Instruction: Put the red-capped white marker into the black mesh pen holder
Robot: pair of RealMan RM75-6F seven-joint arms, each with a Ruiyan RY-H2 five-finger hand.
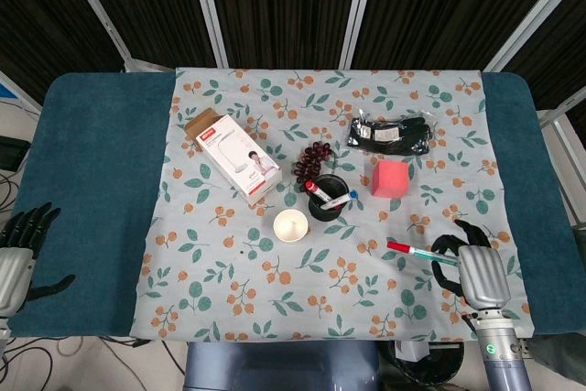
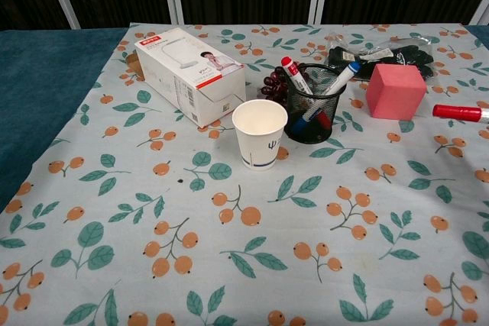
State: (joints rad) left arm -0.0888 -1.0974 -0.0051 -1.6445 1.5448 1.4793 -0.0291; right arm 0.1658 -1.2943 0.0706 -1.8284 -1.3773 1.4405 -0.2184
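A red-capped white marker (image 1: 409, 250) lies on the floral cloth at the right, cap pointing left; the chest view shows its cap end (image 2: 457, 112) at the right edge. My right hand (image 1: 478, 267) is low at the marker's tail end with its dark fingers spread around it; no grip shows. The black mesh pen holder (image 1: 325, 206) (image 2: 309, 116) stands upright mid-table, well left of that hand, with another red-capped marker (image 2: 294, 74) and a blue-capped one (image 2: 344, 78) in it. My left hand (image 1: 20, 246) rests open at the table's left edge, far away.
A white paper cup (image 1: 291, 224) stands just front-left of the holder. A pink cube (image 1: 391, 178) sits between holder and marker. A white box (image 1: 233, 155), a bunch of dark red grapes (image 1: 314, 157) and bagged black gloves (image 1: 389, 135) lie further back.
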